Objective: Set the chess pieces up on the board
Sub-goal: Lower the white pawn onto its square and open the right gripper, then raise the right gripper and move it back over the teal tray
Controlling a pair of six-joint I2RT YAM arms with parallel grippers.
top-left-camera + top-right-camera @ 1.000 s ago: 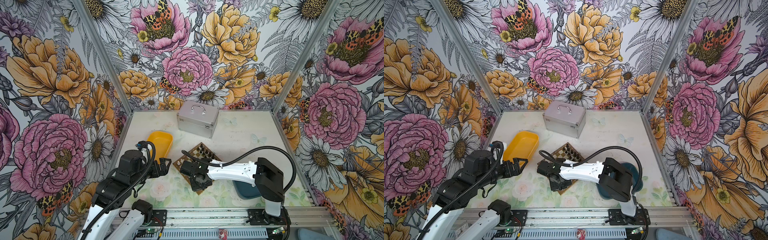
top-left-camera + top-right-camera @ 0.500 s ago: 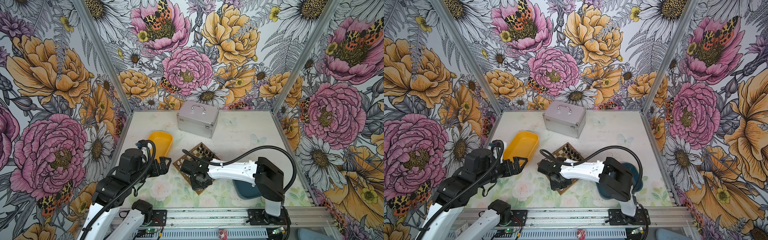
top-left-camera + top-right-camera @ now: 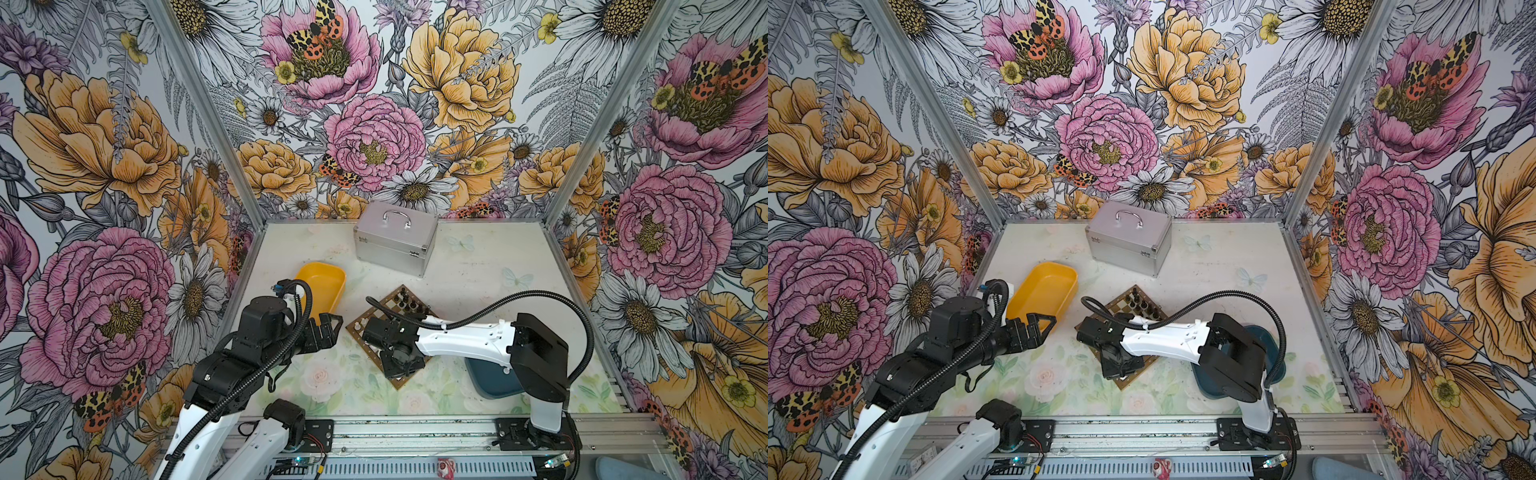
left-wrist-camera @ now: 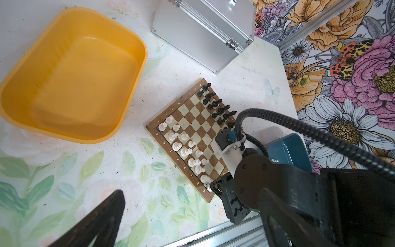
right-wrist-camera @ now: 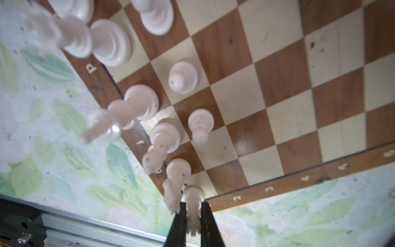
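Right gripper pinches a cream plastic chess piece at the six o'clock corner of the brown-and-cream chequered wooden board; left gripper gapes wide, empty, at its nine o'clock.

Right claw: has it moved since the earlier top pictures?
No. In a top view the right claw hangs over the same near corner of the board as before, shut on a white piece.
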